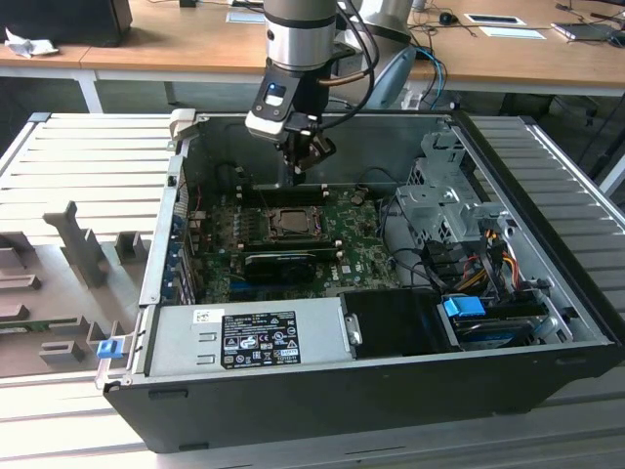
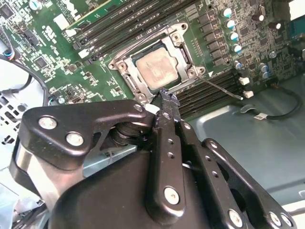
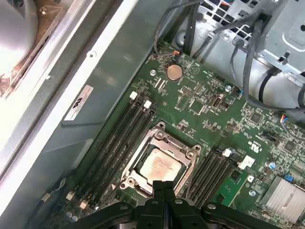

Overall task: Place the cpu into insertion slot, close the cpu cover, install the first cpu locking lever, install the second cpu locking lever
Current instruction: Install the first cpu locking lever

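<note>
Silver-grey cpu (image 3: 159, 167) seated in socket, mid-motherboard (image 3: 205, 109); cpu cover (image 3: 178, 143) apparently down around it | gripper (image 2: 167, 98) closed, empty, tips above socket edge nearest motherboard's memory-slot side | cpu just beyond tips; square, no long axis | 1 arm

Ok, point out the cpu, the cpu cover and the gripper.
cpu (image 3: 159, 167), first wrist view, middle of its silver top.
cpu cover (image 3: 139, 155), first wrist view, one side strip of the frame.
gripper (image 2: 166, 98), second wrist view, tip of the shut jaws.
</note>
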Tool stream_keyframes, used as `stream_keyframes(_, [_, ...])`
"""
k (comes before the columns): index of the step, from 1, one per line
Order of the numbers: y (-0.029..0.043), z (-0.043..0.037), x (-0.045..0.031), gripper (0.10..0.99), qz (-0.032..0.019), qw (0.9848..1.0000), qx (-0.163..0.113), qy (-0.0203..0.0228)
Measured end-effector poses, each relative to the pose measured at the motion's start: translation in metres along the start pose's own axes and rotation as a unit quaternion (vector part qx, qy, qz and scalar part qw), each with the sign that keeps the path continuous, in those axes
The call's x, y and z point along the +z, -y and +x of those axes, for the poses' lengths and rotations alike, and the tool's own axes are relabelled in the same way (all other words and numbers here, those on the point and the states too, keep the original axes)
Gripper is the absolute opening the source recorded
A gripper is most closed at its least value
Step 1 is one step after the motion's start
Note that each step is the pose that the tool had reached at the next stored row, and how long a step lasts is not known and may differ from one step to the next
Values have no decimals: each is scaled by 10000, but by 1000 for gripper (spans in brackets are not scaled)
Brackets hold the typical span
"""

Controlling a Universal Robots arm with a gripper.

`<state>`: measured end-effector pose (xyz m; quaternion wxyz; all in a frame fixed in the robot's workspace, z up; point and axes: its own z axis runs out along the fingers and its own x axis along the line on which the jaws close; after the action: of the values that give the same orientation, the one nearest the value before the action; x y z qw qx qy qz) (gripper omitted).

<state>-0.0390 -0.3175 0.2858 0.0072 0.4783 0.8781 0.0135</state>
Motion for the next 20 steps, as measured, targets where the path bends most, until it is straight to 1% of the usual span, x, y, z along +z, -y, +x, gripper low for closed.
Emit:
stream_keyframes(5, [0,0,0,106,0,9997,-235,-7])
stream_keyframes(6, [0,0,0,106,0,9994,-345,-10])
stream_keyframes(8, [0,0,0,106,0,9976,-687,-21])
stream_keyframes(9, [0,0,0,106,0,9970,-779,-24])
stream_keyframes(11, [0,0,0,106,1,9965,-837,-25])
stream_keyframes(13, [0,0,0,106,0,9955,-942,-29])
stream_keyframes(15, [0,0,0,106,0,9950,-999,-30])
stream_keyframes(17, [0,0,0,106,0,9939,-1100,-34])
stream_keyframes(20, [0,0,0,106,1,9927,-1204,-37])
